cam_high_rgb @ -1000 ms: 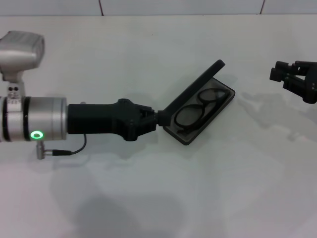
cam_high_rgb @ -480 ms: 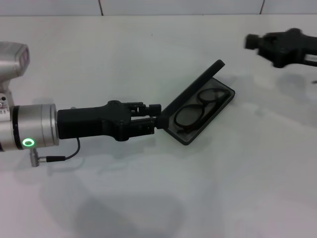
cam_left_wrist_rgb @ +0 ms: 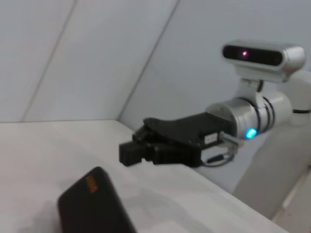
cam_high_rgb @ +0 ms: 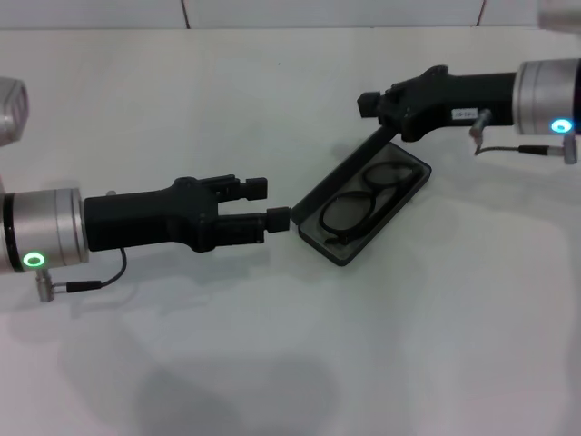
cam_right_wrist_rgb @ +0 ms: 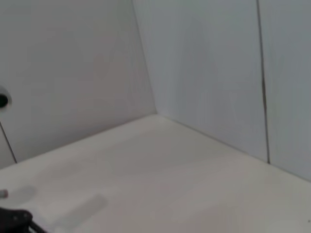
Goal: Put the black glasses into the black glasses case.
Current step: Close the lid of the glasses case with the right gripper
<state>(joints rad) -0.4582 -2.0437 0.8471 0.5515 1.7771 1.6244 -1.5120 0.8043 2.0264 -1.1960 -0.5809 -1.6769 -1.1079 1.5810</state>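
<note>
One orange logo, unreadable, marks the black glasses case [cam_left_wrist_rgb: 95, 206]; left pincer [cam_high_rgb: 272, 205] released, right pincer [cam_high_rgb: 370, 102] unclear.

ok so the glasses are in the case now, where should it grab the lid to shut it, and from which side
Probably the lid's raised free edge, approached from the far side. The black glasses case lies open with the black glasses inside, and its lid stands tilted up from the hinge along the left. The right gripper hovers just above that far corner; the left gripper sits at the case's near end.
</note>
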